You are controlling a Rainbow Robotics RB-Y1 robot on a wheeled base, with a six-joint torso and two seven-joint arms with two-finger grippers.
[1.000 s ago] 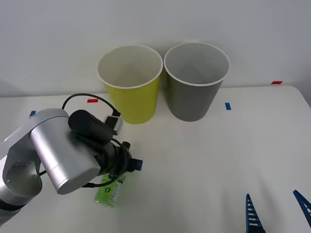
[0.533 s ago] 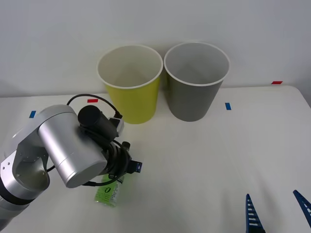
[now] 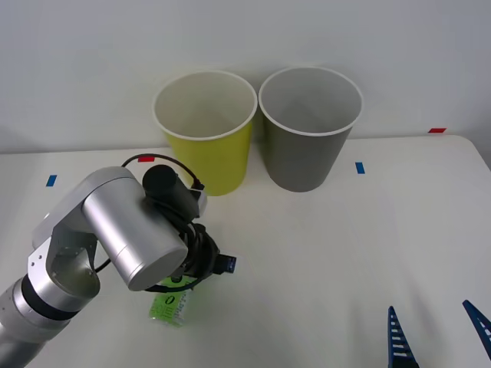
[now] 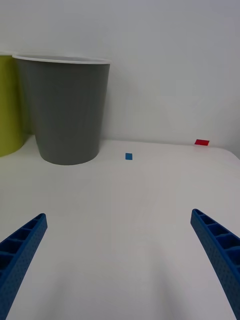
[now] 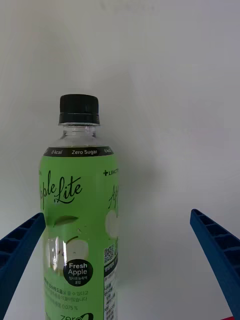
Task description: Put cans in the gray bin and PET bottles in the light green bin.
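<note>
The left pincer [image 5: 120,270] was spread wide over the PET bottle [image 3: 172,305], which lay on its side on the near-left part of the white surface [image 3: 322,253], probably so the fingers could close on its body. The right pincer [image 3: 437,337] waited with fingers apart at the near right. The light green bin [image 3: 205,130] and the gray bin [image 3: 309,126] stood touching before a plain pale wall.
</note>
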